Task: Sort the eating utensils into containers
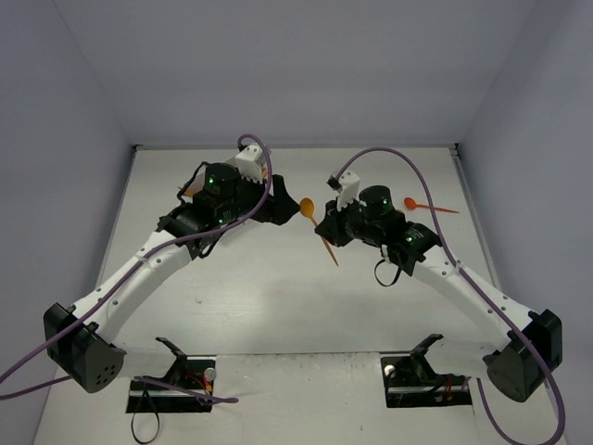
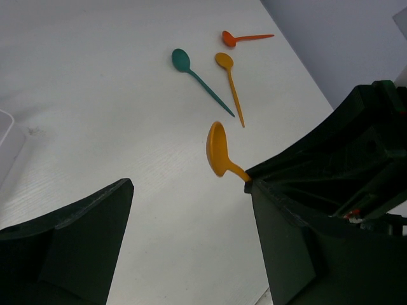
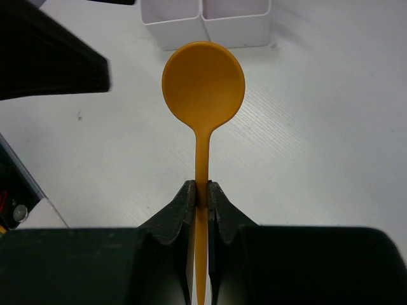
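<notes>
My right gripper [image 3: 201, 190] is shut on the handle of an orange spoon [image 3: 203, 79] and holds it above the table, bowl pointing toward the white tray [image 3: 203, 28]. In the top view this gripper [image 1: 326, 225] sits at mid-table, the held spoon [image 1: 307, 206] sticking out to the left. My left gripper [image 2: 191, 254] is open and empty, facing that spoon [image 2: 218, 149]; in the top view it [image 1: 276, 209] is just left of the bowl. A teal spoon [image 2: 191, 70], a second orange spoon [image 2: 229, 82] and a red-orange spoon [image 2: 235, 38] lie on the table.
The red-orange spoon [image 1: 422, 204] lies right of my right arm. The held spoon's handle [image 1: 329, 250] shows below my right gripper. The grey enclosure walls stand close on three sides. A tray edge [image 2: 5, 136] shows at the left of the left wrist view.
</notes>
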Motion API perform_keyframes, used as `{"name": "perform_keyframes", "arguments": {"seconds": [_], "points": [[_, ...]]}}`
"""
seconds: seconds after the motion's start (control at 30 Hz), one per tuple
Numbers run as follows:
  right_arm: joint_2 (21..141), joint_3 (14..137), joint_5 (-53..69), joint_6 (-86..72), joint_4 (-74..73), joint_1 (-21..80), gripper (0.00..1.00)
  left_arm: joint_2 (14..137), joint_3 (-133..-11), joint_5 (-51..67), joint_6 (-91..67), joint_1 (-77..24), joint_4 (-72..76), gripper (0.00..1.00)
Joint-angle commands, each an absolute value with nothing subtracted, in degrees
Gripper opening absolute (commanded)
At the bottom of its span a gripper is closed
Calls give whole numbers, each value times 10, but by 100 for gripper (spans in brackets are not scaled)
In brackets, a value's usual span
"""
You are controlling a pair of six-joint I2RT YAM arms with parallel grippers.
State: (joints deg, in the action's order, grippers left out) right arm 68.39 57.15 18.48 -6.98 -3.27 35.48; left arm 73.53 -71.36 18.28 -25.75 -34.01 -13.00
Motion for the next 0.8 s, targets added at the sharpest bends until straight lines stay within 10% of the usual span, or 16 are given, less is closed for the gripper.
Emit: {"name": "perform_keyframes", "arguments": {"seconds": [0.0, 0.3, 0.57, 0.77], "points": [[689, 614, 225, -56, -6, 372, 0, 740, -752, 158, -267, -355, -103, 72], [697, 620, 209, -54, -6, 398, 0, 766, -781, 135, -270, -378, -145, 57], [708, 624, 189, -48, -6, 416, 1, 764, -777, 137, -286, -382, -151, 7], [717, 628, 179, -46, -6, 420, 6, 754, -767, 122, -293, -381, -163, 0]]}}
